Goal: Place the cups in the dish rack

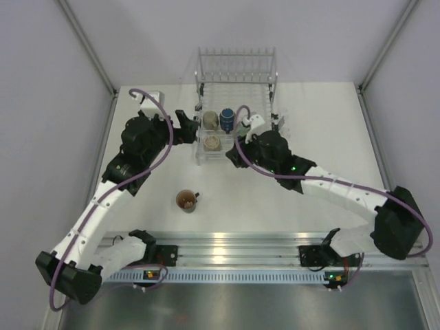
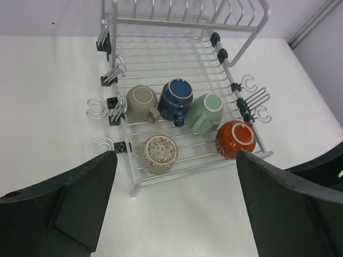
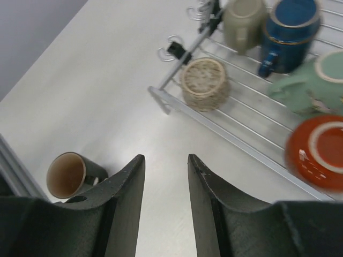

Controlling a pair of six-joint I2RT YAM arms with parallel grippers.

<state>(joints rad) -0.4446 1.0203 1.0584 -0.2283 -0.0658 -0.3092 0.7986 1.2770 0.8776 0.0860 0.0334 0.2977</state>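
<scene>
White table point(image 1: 330, 137), plenty of bare room in front of the wire dish rack point(image 1: 236, 69). The rack's long axis runs away from the arms, tines at the far end. Left gripper point(image 2: 177, 214) is spread wide, right gripper point(image 3: 166, 203) has its jaws apart, both empty. Five mugs sit bottoms-up in the rack: tan point(image 2: 140, 101), dark blue point(image 2: 177, 96), mint-green point(image 2: 206, 111), orange-brown point(image 2: 236, 138), speckled beige point(image 2: 159, 153). From above, the right arm point(image 1: 344, 192) hides the mint and orange ones. Black mug point(image 3: 69, 174) stands mouth up, alone on the table.

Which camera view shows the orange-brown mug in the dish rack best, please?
The left wrist view: the orange-brown mug sits whole and sharp at a near corner of the dish rack. The right wrist view shows it blurred and cut by the frame edge. In the top view the right arm hides it.
</scene>
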